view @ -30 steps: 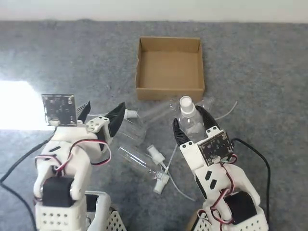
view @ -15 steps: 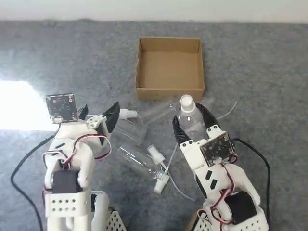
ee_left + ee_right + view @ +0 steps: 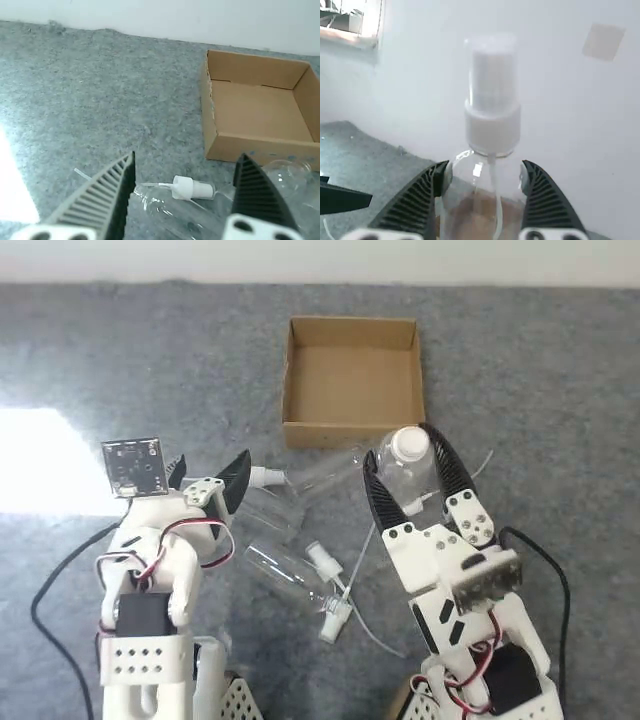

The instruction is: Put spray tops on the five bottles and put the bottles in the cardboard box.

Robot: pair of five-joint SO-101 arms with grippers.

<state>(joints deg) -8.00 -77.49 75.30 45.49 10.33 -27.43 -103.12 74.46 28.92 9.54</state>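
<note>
Just changed: the right claw [image 3: 402,452] has lifted its capped bottle [image 3: 408,475] off the tabletop [image 3: 120,350] and raised it straight up, near the front wall of the cardboard box [image 3: 352,430].
Right claw: closed on the clear bottle's body, which stands upright between the jaws with its white spray top [image 3: 491,95] above them.
Left claw: [image 3: 212,465] open and holding nothing; it is now still.
Below left claw: an uncapped bottle [image 3: 192,188] lying on its side.
Middle of tabletop: more clear bottles and loose spray tops [image 3: 325,560] lying scattered.
Box: near the far edge, no bottle set in it yet.
Meaning: the first finished bottle looks ready to go over the wall into the box; four remain.
</note>
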